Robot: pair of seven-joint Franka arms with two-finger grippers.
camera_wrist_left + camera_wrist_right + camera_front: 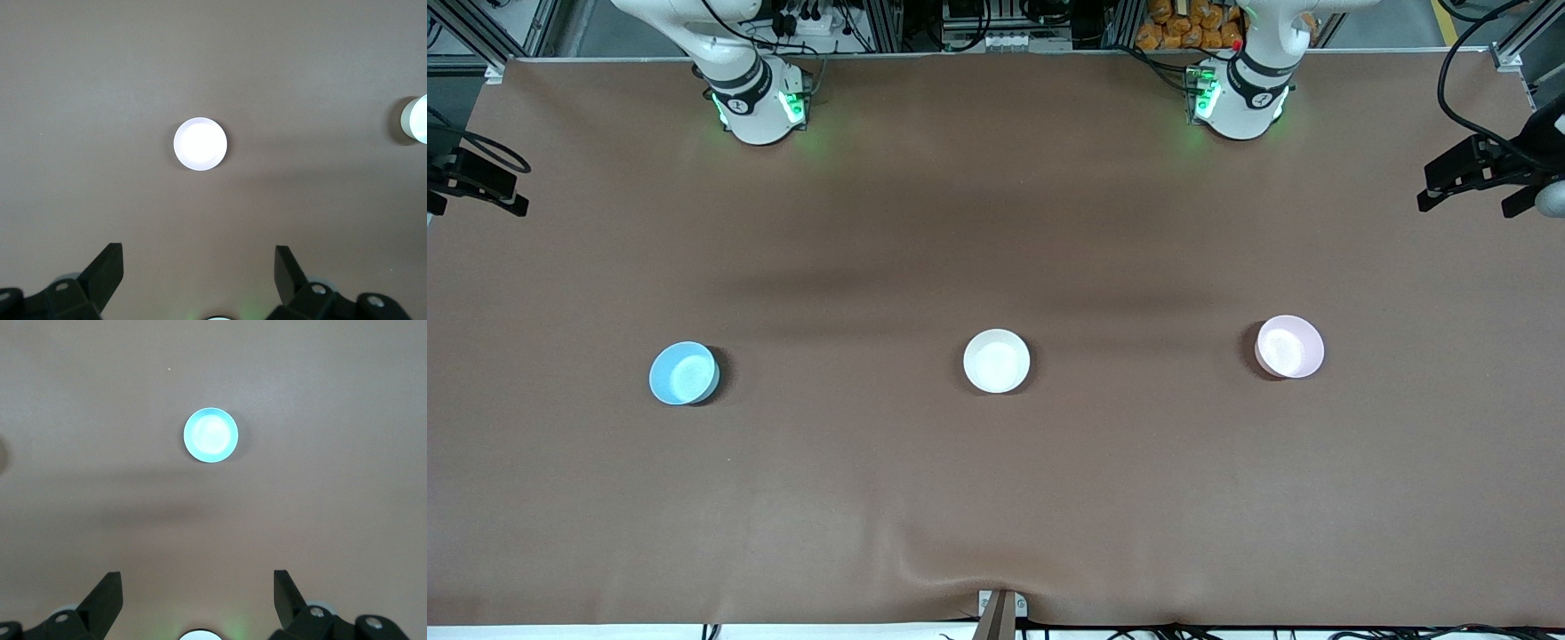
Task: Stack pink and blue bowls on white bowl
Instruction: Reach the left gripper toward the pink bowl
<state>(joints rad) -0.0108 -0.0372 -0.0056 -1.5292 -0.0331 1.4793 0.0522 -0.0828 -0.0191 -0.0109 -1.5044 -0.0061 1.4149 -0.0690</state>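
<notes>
Three small round bowls are seen spread in a row across a brown table [996, 498], each standing upright with its open mouth turned straight up. Being round, none of them shows a long axis or a facing direction.

The white bowl [996, 360] is set at the middle of the row. The blue bowl [683, 372] is placed toward the right arm's end of the table, well apart from the white one and slightly nearer the front camera. The pink bowl [1289, 346] is placed toward the left arm's end, likewise well apart, and slightly farther from the front camera than the other two. All three rest separately on the cloth; nothing is stacked yet.

The left gripper [199, 267] is held high in the air over the pink bowl, which is washed out to near white in the left wrist view, with its two black fingers [107, 270] spread wide apart and nothing between them. At the edge of that view a second bowl is partly caught.

The right gripper [197, 590] is held high over the blue bowl, its fingers [105, 593] likewise spread wide and empty. Neither gripper is in contact with any bowl.

In the front view the two arm bases are shown at the table's top edge, and the grippers near the left and right edges of the picture.
</notes>
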